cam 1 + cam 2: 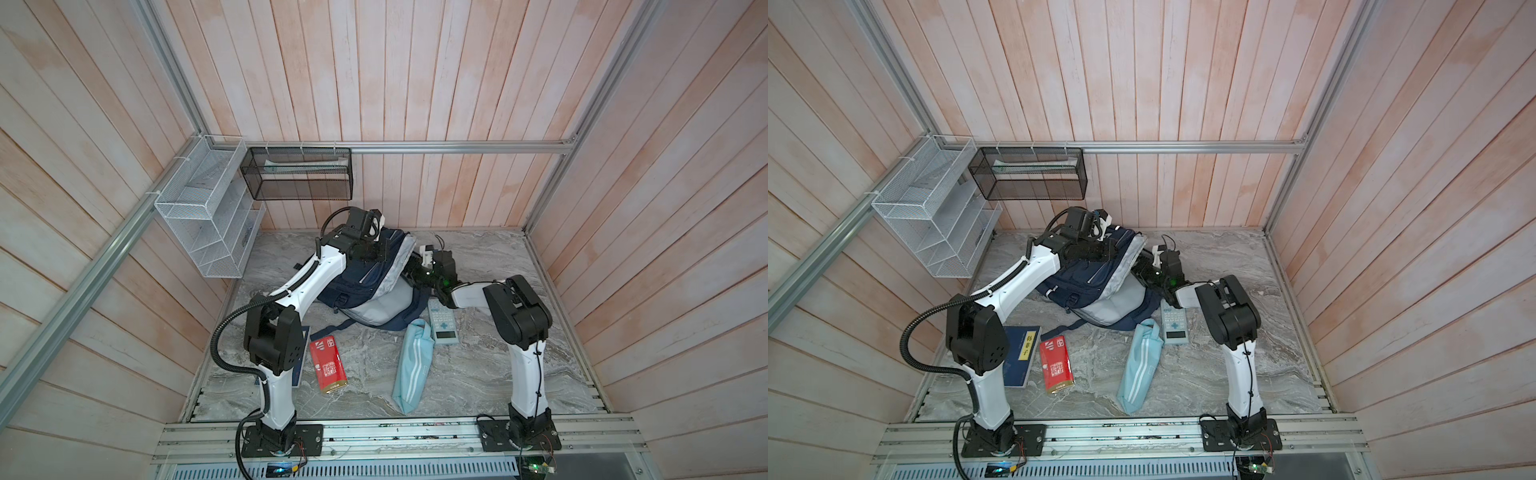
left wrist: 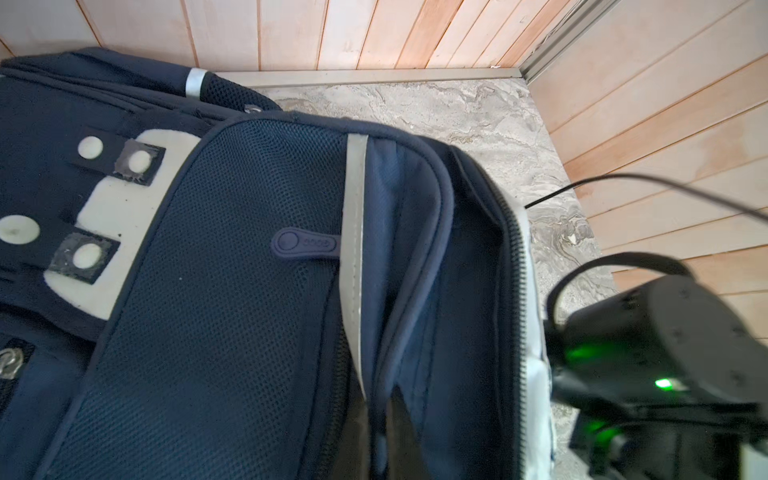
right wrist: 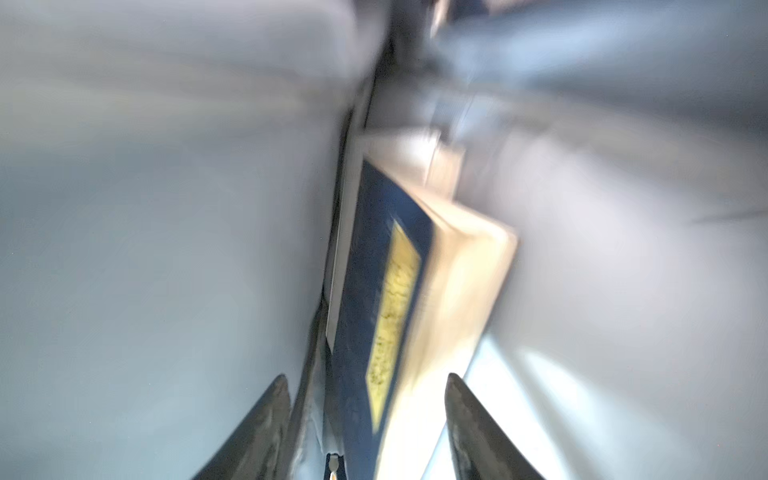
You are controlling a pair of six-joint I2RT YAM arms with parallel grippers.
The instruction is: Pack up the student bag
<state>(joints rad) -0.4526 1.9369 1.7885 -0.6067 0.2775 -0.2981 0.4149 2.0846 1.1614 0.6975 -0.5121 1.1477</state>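
The navy student bag (image 1: 361,286) (image 1: 1088,282) lies at the back middle of the marble table, its main opening facing right. My left gripper (image 1: 384,251) (image 2: 380,415) is shut on a fold of the bag's navy fabric beside the zipper, holding the upper side up. My right gripper (image 1: 409,270) (image 3: 368,378) reaches into the opening. In the blurred right wrist view its jaws stand open around a dark-blue book (image 3: 374,291) with a yellow label, which rests against the grey lining. The fingertips (image 3: 282,386) do not touch the book.
On the table in front of the bag lie a pale calculator (image 1: 442,324), a light-blue striped pouch (image 1: 413,365), a red packet (image 1: 328,361) and another blue book (image 1: 1021,353) by the left arm. A white wire rack (image 1: 208,216) and a black mesh basket (image 1: 297,178) hang at the back left.
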